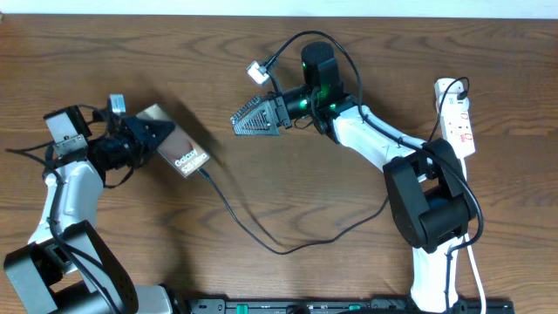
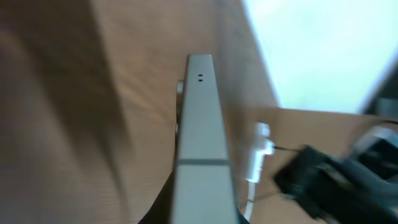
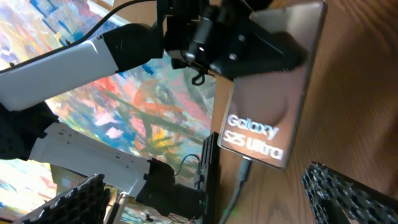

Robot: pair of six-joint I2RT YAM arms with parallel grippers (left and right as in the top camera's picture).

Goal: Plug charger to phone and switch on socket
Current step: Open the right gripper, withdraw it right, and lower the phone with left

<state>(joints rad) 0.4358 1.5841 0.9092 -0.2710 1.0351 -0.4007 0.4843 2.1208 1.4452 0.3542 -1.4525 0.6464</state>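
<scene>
My left gripper is shut on the upper end of the phone, holding it tilted above the table. In the left wrist view the phone shows edge-on, running straight out from the jaws. The right wrist view shows the phone with white "Galaxy S25 Ultra" lettering. The charger plug sits in its lower end. The thin black charger cable loops across the table toward the right. To the phone's right my right gripper is open, with nothing between its fingers. The white socket lies at the far right.
A small white camera with a black cable is mounted just above my right gripper. The right arm's base stands near the socket, and a white cord runs beside it. A black rail lines the table's front edge.
</scene>
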